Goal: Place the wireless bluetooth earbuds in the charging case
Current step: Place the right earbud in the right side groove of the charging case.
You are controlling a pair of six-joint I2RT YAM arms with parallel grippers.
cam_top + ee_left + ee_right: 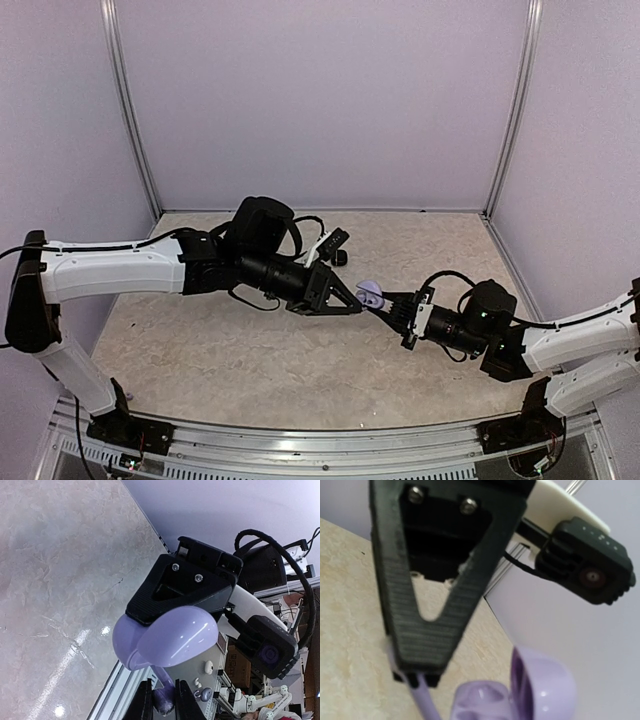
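The lavender charging case (371, 294) hangs open above the middle of the table, its glossy lid (180, 635) swung up. My right gripper (390, 308) is shut on the case; one of its black ribbed fingers (180, 587) lies across the case's base. My left gripper (163, 686) is shut on a lavender earbud (165, 702), just short of the case. In the right wrist view the left gripper's finger (430, 605) fills the top, the earbud's stem (422, 697) pokes out under it, and the case's sockets (482, 705) sit beside the lid (545, 690). The right gripper's own fingers are out of that view.
A small dark object (341, 258) lies on the beige tabletop (200, 350) behind the left wrist. Pale walls with metal posts (128, 120) close in the back and sides. An aluminium rail (300, 440) runs along the near edge between the arm bases.
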